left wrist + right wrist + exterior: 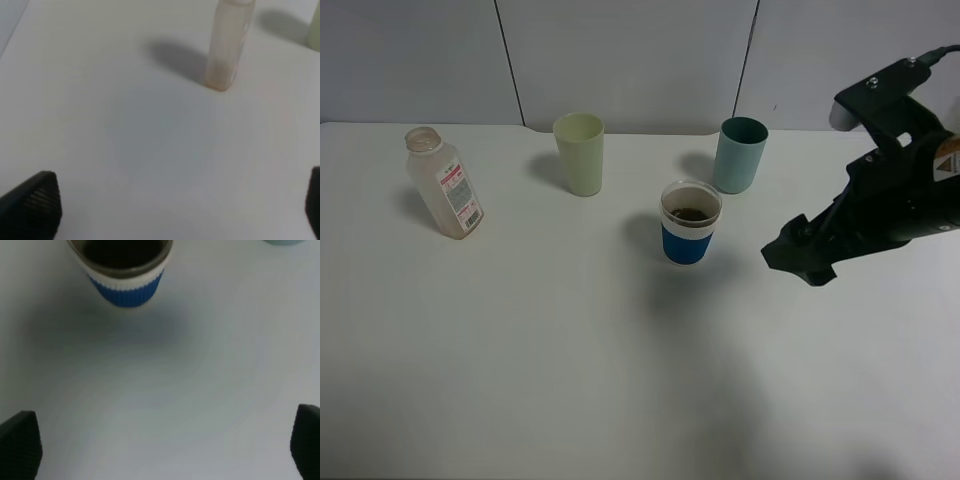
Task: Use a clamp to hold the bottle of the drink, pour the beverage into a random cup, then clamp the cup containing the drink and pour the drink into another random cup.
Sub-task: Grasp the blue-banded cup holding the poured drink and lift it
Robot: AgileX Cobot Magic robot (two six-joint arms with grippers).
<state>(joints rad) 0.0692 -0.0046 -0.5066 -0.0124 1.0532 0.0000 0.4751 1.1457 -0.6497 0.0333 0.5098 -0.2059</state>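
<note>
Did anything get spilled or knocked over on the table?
Nothing stands out. The bottle, the blue-sleeved cup with its dark drink, the yellow-green tumbler and the teal cup all stand on their bases, and the table shows no puddles.

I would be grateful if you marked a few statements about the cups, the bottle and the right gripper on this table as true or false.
1. The short cup with a white band and blue sleeve holds dark brown liquid. True.
2. The small clear squarish plastic bottle lies on its side. False: it stands upright, uncapped.
3. The right gripper is shut on the blue-sleeved cup. False: its jaws are open, and it is apart from that cup, to its right in the high view.
4. The tall pale yellow-green plastic tumbler stands between the bottle and the teal cup in the high view. True.
</note>
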